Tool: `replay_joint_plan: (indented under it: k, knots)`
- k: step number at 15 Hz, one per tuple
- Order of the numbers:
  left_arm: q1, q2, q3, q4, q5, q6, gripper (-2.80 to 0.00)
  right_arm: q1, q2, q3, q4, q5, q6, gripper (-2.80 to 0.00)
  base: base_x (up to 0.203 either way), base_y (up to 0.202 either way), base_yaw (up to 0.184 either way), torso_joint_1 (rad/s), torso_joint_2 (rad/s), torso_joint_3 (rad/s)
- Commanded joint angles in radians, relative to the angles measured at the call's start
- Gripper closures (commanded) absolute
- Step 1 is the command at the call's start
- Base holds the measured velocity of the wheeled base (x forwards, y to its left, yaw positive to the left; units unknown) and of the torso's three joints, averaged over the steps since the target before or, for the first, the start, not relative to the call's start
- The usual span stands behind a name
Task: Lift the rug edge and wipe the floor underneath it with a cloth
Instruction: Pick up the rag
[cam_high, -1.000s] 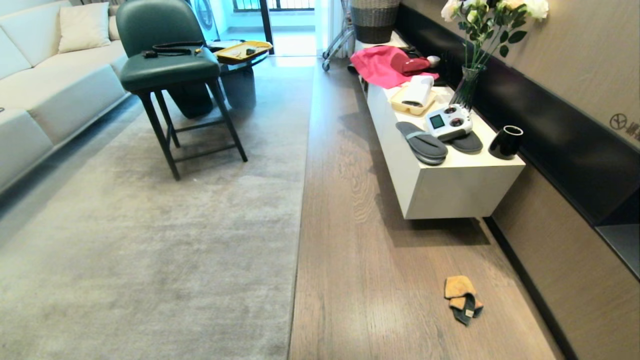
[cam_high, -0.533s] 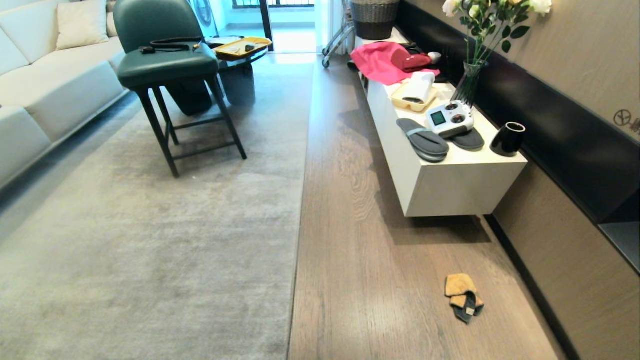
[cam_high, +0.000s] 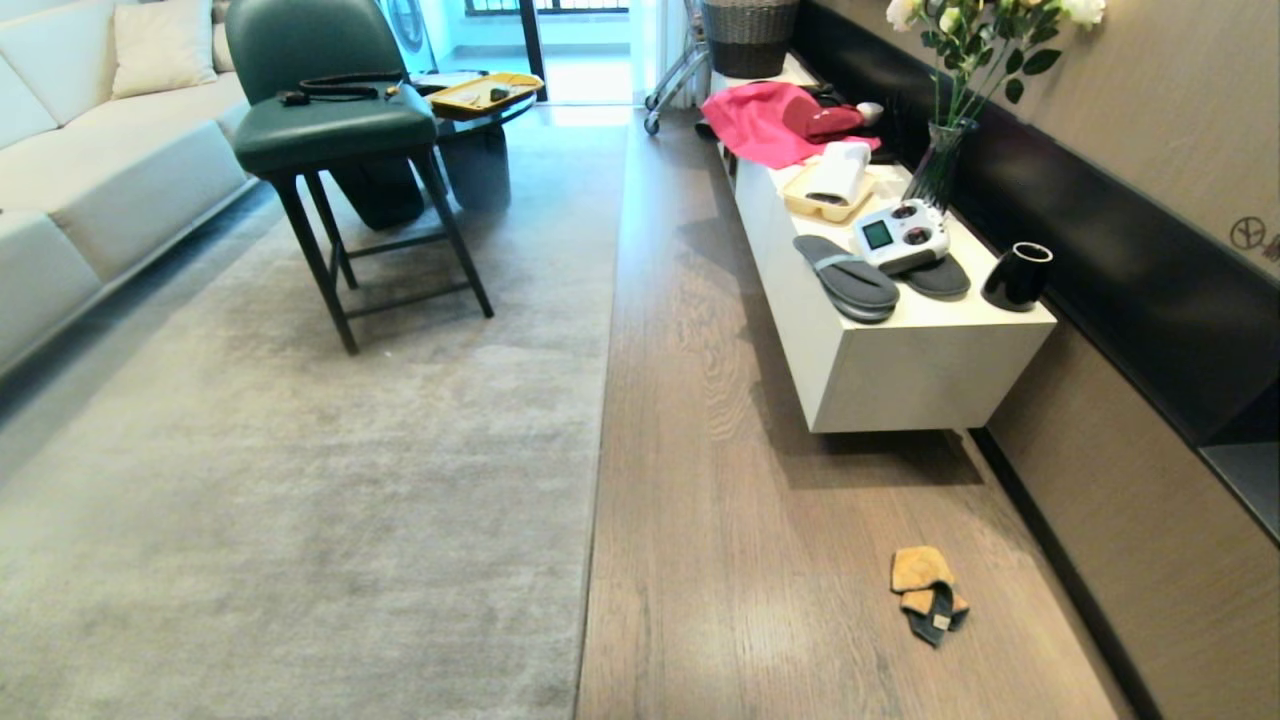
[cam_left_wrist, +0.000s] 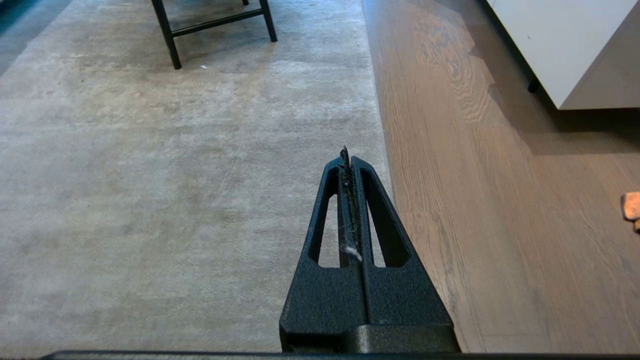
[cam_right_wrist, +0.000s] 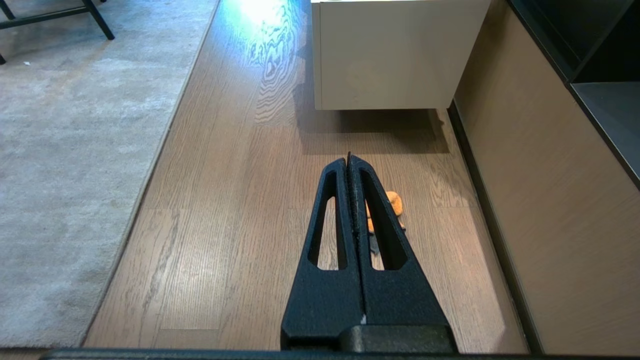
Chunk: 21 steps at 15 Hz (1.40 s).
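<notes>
Both claws are pressed shut on nothing: your left gripper (cam_left_wrist: 348, 159) hangs over the rug just inside the rug edge (cam_high: 598, 420), your right gripper (cam_right_wrist: 348, 161) above the floor (cam_high: 720, 560). Nearest you beyond the right gripper, the cloth (cam_high: 928, 592) lies crumpled on the floor, well apart from the rug edge and near the wall. Farther along, you see the cabinet (cam_high: 900, 375) standing beside the floor strip, carrying slippers (cam_high: 848, 283) and a cup (cam_high: 1016, 277). On the far rug stands a chair (cam_high: 330, 130).
</notes>
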Motion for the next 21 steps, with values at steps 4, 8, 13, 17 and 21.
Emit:
replay_joint_plan:
  k: [4, 8, 13, 17, 21]
  knots:
    - [0.000, 0.000, -0.001, 0.000, 0.002, -0.001, 0.00, 0.000, 0.001, 0.000, 0.000, 0.001, 0.000, 0.00, 0.000, 0.000, 0.000, 0.000, 0.00, 0.000]
    - [0.000, 0.000, 0.001, 0.000, 0.002, -0.001, 0.00, 0.000, 0.001, 0.000, 0.000, 0.001, 0.000, 0.00, 0.000, 0.000, 0.000, 0.000, 0.00, 0.000]
    - [0.000, 0.000, 0.001, 0.000, 0.002, -0.001, 0.00, 0.000, 0.001, 0.000, 0.000, 0.001, 0.000, 0.00, 0.000, 0.000, 0.000, 0.000, 0.00, 0.000]
    - [0.000, 0.000, 0.000, 0.000, 0.002, -0.001, 0.00, 0.000, 0.001, 0.000, 0.000, 0.001, 0.000, 0.00, 0.000, 0.000, 0.000, 0.000, 0.00, 0.000]
    - [0.000, 0.000, -0.001, 0.000, 0.002, 0.001, 0.00, 0.003, 0.001, 0.000, -0.002, 0.001, -0.002, 0.00, 0.000, 0.000, 0.000, 0.000, 0.00, 0.000]
